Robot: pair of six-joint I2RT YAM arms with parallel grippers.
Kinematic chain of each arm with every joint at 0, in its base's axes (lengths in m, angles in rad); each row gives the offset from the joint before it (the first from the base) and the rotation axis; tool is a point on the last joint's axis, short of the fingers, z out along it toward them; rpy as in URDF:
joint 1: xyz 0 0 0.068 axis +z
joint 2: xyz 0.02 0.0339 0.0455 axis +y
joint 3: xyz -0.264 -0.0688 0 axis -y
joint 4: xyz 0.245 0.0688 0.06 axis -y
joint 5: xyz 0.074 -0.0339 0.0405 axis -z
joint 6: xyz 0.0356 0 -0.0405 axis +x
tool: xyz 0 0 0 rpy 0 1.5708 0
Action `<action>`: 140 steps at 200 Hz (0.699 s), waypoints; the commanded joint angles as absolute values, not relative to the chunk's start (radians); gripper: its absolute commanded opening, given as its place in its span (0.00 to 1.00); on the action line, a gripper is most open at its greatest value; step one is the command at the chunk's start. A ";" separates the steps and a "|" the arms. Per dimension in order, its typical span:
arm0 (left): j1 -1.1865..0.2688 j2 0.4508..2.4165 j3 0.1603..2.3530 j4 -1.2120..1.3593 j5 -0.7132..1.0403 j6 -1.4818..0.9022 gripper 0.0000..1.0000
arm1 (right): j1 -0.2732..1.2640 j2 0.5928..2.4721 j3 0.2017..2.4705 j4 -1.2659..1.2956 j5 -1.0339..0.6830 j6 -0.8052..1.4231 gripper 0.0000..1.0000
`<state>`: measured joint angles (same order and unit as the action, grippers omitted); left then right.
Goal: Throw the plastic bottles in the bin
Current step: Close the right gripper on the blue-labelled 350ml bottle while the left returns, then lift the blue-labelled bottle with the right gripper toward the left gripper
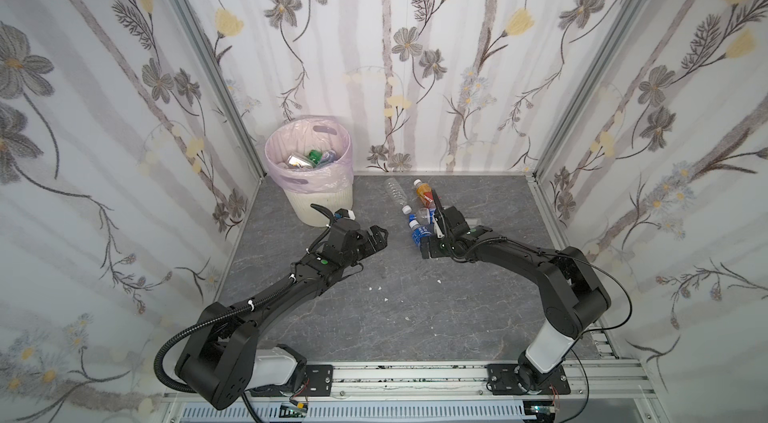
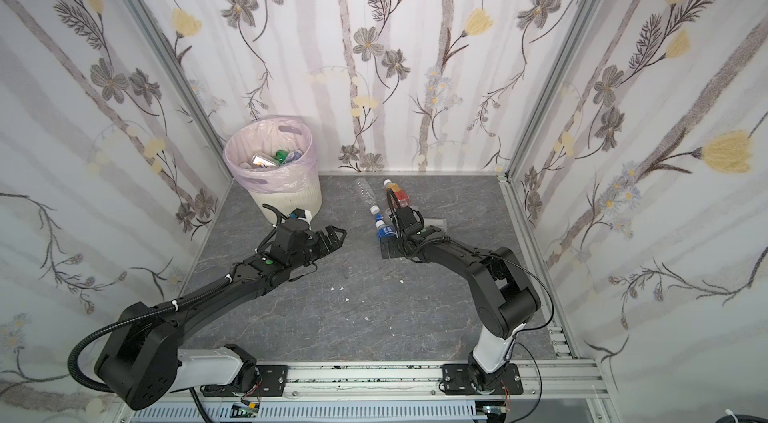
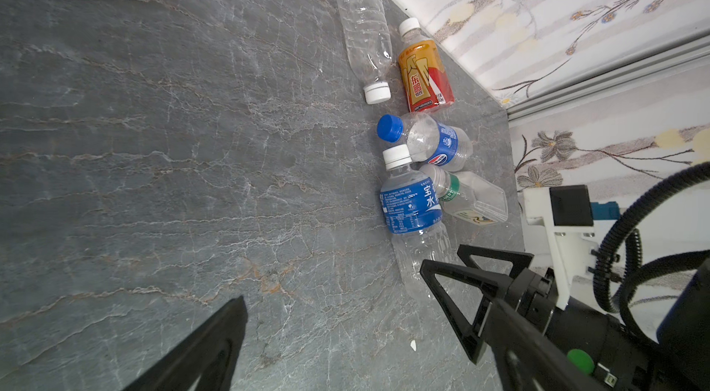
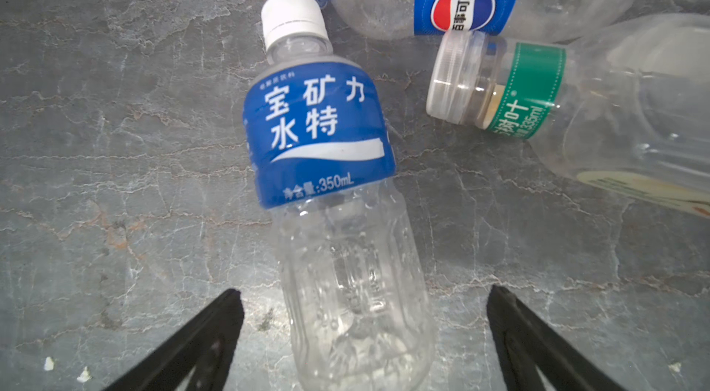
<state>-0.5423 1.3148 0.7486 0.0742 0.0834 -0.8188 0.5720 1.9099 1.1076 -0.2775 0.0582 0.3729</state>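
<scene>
The bin [image 1: 299,196], cream-white with a pink liner, stands in the back left corner and holds several bottles. Several plastic bottles lie at the back middle: a long clear one [image 1: 395,191], an orange-red one [image 1: 423,191], a blue-capped one [image 3: 434,141], a green-banded one [image 3: 472,197] and a blue-labelled, white-capped one [image 4: 322,131]. My right gripper [image 4: 365,293] is open, its fingers either side of that last bottle's clear base without touching it. My left gripper [image 1: 376,240] hovers open and empty between the bin and the bottles.
Flowered walls close in the grey marbled floor [image 1: 374,317] on three sides. Small white scraps [image 1: 376,288] lie mid-floor. An aluminium rail [image 1: 395,375] carrying both arm bases runs along the front edge.
</scene>
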 commanded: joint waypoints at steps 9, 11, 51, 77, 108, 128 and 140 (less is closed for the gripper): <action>-0.542 1.318 0.752 0.112 0.092 -0.811 1.00 | 0.575 1.961 1.136 -0.250 0.049 0.359 1.00; -0.542 1.318 0.753 0.113 0.092 -0.810 1.00 | 0.575 1.964 1.136 -0.248 0.047 0.359 1.00; -0.537 1.330 0.755 0.115 0.091 -0.808 1.00 | 0.589 1.989 1.128 -0.231 0.028 0.345 0.93; -0.534 1.348 0.767 0.117 0.121 -0.811 1.00 | 0.596 1.998 1.114 -0.220 0.021 0.345 0.84; -0.532 1.356 0.772 0.117 0.130 -0.825 1.00 | 0.602 1.998 1.092 -0.201 0.017 0.349 0.70; -0.531 1.360 0.773 0.117 0.129 -0.847 1.00 | 0.605 1.988 1.075 -0.192 0.012 0.352 0.61; -0.531 1.366 0.773 0.117 0.127 -0.865 1.00 | 0.609 1.978 1.064 -0.186 0.011 0.354 0.57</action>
